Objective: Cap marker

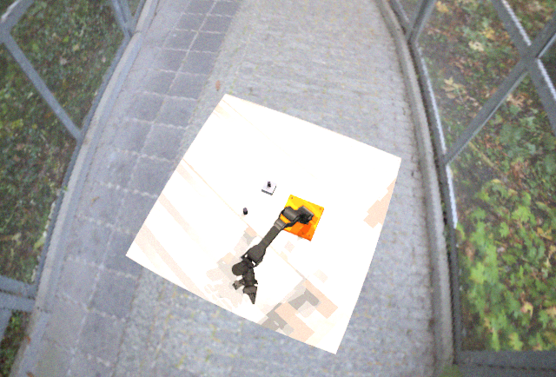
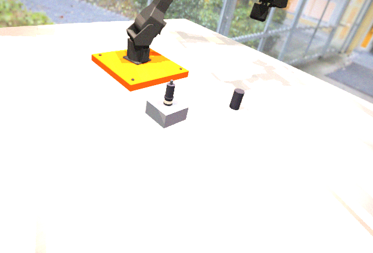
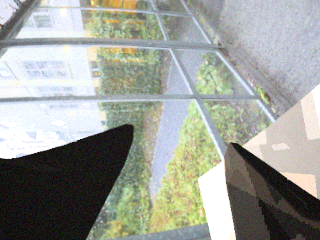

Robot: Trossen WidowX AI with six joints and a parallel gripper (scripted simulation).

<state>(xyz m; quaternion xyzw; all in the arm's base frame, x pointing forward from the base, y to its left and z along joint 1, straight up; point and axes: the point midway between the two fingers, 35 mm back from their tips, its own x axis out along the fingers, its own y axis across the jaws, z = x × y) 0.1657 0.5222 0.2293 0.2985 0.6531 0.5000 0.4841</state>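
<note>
The dark marker [image 1: 268,183] [image 2: 169,90] stands upright in the grey holder block [image 1: 268,192] [image 2: 175,120], its small tip bare at the top. The dark cylindrical cap [image 1: 245,211] [image 2: 236,99] stands upright on the table, apart from the block, to its right in the exterior view. My gripper [image 1: 253,297] [image 3: 179,141] is partly open, with nothing between its fingers. It is high above the table, well away from both cap and marker; its dark hand also shows at the top right of the exterior view. The wrist view shows neither cap nor marker.
The arm stands on a yellow-orange base plate [image 1: 316,208] [image 2: 114,69], close to the holder block. The pale table [image 1: 287,139] [image 2: 180,183] has patchy darker markings. Its edge and metal railings show in the wrist view.
</note>
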